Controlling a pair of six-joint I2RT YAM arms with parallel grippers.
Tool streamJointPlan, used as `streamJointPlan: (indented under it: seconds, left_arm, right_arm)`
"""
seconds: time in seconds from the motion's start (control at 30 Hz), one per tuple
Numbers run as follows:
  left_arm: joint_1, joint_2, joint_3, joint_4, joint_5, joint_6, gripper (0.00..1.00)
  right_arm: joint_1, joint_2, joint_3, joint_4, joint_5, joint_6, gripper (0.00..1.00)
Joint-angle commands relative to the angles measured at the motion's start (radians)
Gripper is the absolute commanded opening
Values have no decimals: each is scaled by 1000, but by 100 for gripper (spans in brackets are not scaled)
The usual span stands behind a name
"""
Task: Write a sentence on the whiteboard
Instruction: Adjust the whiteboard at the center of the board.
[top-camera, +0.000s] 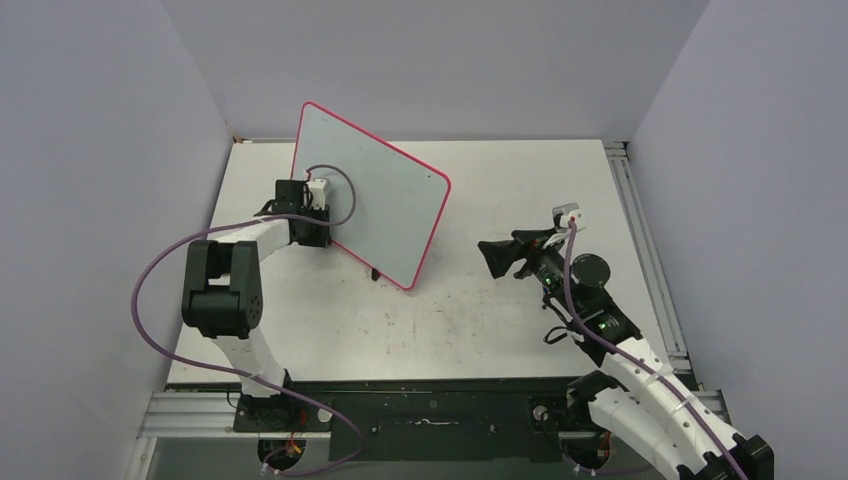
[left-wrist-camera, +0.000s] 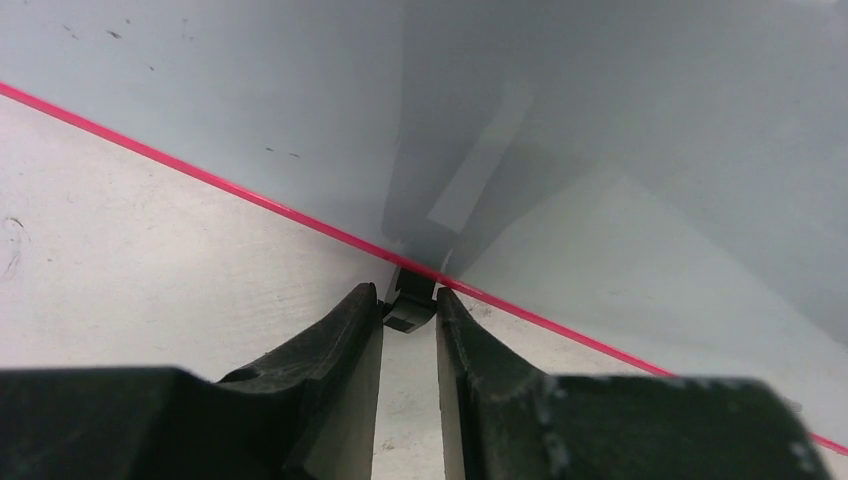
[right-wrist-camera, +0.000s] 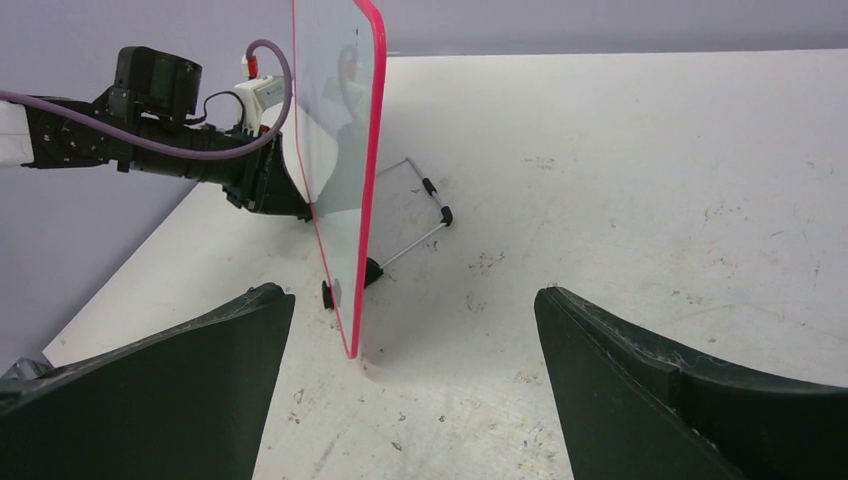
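The whiteboard (top-camera: 378, 195) stands nearly upright on the table's left half, pale with a pink-red rim. Its face shows no sentence in any view. My left gripper (top-camera: 318, 222) is low at the board's left side. In the left wrist view it (left-wrist-camera: 408, 296) is shut on a small black foot (left-wrist-camera: 411, 303) at the board's (left-wrist-camera: 600, 130) lower rim. My right gripper (top-camera: 497, 257) is open and empty to the right of the board. In the right wrist view it (right-wrist-camera: 415, 295) faces the board's (right-wrist-camera: 335, 150) near edge from a short way off.
A thin wire stand (right-wrist-camera: 420, 215) with black tips juts from the board's base, beside another black foot (top-camera: 375, 272). The white tabletop (top-camera: 480, 320) is scuffed. A metal rail (top-camera: 645, 240) runs along the table's right edge. Grey walls enclose three sides.
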Motion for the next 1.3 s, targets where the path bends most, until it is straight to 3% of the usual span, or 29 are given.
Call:
streamJointPlan:
  seconds: [0.0,0.3,0.5,0.83,1.27]
  left_arm:
    - [-27,5,36,35,-4,24,18]
    - [-116,9,26,-40,-139,-4,0]
    - [-166,15,44,-119,-210,-18,0]
    - [-187,-33,31,-184,-194,-134,0]
    - [-267,-68,-53,-175,-272,-321,0]
  right_arm:
    - [-7,-40,48,14,20,-10,95]
    - [-8,-92,46,-23,32,-16,95]
    - [-8,-124,40,-55,42,-32,95]
    - [-10,-161,33,-75,38,-45,94]
    - [-10,-184,23,-77,27,-41,94]
